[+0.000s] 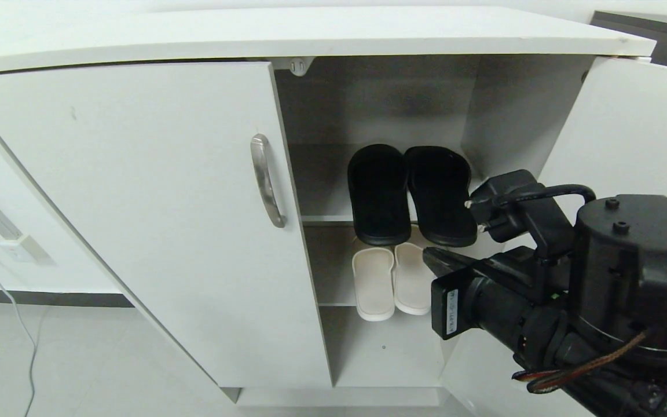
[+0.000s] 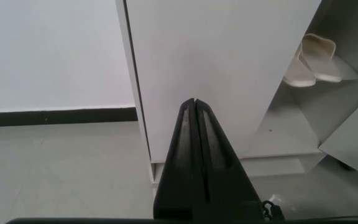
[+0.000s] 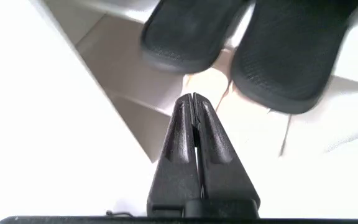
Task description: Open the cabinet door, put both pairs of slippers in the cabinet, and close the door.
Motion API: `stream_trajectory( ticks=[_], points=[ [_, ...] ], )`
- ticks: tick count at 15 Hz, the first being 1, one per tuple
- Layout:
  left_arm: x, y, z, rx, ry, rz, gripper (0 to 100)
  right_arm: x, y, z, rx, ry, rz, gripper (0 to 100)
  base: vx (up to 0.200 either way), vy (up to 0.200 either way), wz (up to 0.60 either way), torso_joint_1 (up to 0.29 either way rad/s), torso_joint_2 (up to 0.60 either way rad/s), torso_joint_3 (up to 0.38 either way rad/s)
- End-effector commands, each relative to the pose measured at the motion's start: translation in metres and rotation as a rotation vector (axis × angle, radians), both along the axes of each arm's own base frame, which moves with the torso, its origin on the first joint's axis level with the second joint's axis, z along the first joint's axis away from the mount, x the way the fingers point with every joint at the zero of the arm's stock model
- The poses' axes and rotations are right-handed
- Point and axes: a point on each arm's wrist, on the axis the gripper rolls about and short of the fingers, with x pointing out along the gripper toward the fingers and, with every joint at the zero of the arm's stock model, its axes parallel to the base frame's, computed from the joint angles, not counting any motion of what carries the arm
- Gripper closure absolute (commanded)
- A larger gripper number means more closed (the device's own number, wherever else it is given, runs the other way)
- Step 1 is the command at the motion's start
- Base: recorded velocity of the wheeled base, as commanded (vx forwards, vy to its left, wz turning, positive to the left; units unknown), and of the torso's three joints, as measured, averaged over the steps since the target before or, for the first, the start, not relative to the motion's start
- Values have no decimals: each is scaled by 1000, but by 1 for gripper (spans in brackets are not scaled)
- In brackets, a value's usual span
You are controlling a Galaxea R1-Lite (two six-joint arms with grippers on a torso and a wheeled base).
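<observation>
The white cabinet's right door point(image 1: 629, 133) stands open and its left door point(image 1: 136, 202) is closed. A pair of black slippers point(image 1: 411, 194) point(image 3: 191, 31) lies on the upper shelf, heels jutting over its front edge. A pair of white slippers point(image 1: 391, 281) point(image 2: 316, 59) sits on the shelf below. My right gripper point(image 1: 429, 255) point(image 3: 193, 99) is shut and holds nothing, just in front of the shelves beside the white pair and below the black heels. My left gripper point(image 2: 194, 102) is shut with nothing in it, low in front of the closed left door point(image 2: 216, 56).
The closed door carries a metal handle point(image 1: 266, 180) at its right edge. The cabinet's bottom shelf point(image 1: 385, 353) is bare. A wall socket with a cable point(image 1: 21, 324) sits low on the left wall, above open grey floor point(image 2: 61, 168).
</observation>
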Motion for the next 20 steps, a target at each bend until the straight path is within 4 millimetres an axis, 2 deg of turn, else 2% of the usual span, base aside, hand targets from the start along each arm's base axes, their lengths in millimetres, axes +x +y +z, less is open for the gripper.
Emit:
stream_trajectory(
  ticks=[1, 9, 16, 20],
  points=[
    [0, 0, 0, 0, 1, -1, 100, 0, 4, -6, -17, 10, 7, 100, 0, 0, 0, 0, 0, 0],
    [0, 0, 0, 0, 1, 0, 100, -1, 6, -8, -20, 11, 15, 100, 0, 0, 0, 0, 0, 0],
    [0, 0, 0, 0, 3, 0, 100, -1, 6, -8, -20, 10, 15, 100, -200, 0, 0, 5, 3, 2],
    [0, 0, 0, 0, 3, 0, 100, -1, 4, -15, -37, 18, 17, 100, -200, 0, 0, 4, 4, 2]
  ],
)
